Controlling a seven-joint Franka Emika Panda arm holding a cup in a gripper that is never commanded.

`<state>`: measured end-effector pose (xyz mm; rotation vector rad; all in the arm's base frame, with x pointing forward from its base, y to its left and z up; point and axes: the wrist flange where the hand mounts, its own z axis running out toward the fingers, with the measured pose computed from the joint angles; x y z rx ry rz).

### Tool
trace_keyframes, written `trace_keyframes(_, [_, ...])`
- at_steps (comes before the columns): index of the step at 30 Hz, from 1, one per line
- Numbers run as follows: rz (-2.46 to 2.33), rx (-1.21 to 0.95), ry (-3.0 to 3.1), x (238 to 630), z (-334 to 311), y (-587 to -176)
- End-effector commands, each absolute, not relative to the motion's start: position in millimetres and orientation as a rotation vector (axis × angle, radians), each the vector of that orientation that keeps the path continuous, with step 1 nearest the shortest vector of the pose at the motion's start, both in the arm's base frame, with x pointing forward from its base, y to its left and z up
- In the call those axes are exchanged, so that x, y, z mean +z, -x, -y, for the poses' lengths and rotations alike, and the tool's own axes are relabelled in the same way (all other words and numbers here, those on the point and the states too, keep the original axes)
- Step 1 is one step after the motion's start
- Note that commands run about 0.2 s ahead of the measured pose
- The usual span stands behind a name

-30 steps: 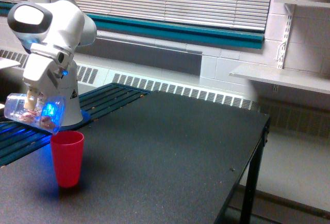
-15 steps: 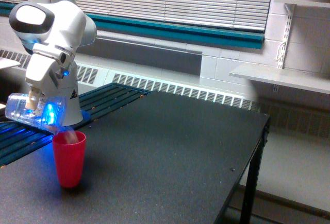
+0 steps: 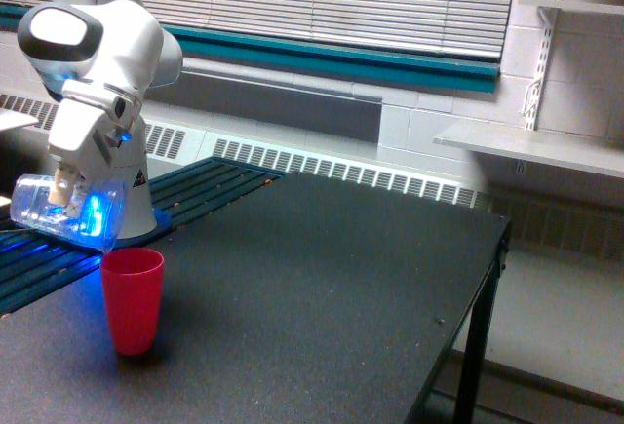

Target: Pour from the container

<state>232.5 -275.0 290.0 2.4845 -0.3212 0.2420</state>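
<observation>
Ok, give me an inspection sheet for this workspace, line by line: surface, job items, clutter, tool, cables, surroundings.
Surface: dark table, upright red cup near its edge on the exterior view's left.
Job's things: clear cup tipped on its side, mouth just above the red cup; no contents made out inside, blue glow on it.
Clutter: nothing seen.
Tool: tool shut on the clear cup, hanging from the white arm.
Cables: nothing seen.
Surroundings: slatted bench behind the table, window blinds, radiator grille along the wall, white shelf on the exterior view's right.
</observation>
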Motion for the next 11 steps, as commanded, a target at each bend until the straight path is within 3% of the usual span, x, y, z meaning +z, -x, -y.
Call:
trace_keyframes(1, [0.357, 0.336, -2.46, 320.1, 284.1, -248.4])
trace_keyframes(11, [0.423, 0.481, -2.437, 373.0, 295.7, -267.3])
